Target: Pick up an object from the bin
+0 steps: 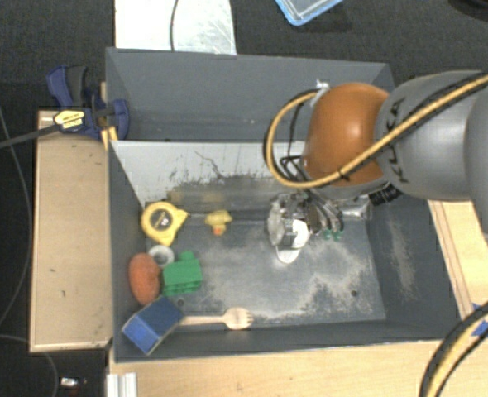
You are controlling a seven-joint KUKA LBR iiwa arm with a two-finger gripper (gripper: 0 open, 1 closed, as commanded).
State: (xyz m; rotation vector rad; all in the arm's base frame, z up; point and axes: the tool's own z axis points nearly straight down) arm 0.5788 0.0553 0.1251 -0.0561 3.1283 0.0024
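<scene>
My gripper (296, 226) hangs low over the middle of the bin floor, below the arm's orange cover. A small pale, shiny piece (287, 253) shows right under it; I cannot tell whether this is a loose thing or part of the gripper. The nearest clear loose thing is a little yellow duck (218, 221), to the gripper's left and apart from it. Farther left lies a yellow tape measure (163, 222).
In the bin's left front corner lie a green block (182, 274), a brown-orange oval thing (144, 278), a small grey-white ring (160, 255), a blue block (151, 324) and a wooden fork (219, 319). The arm covers the bin's right rear.
</scene>
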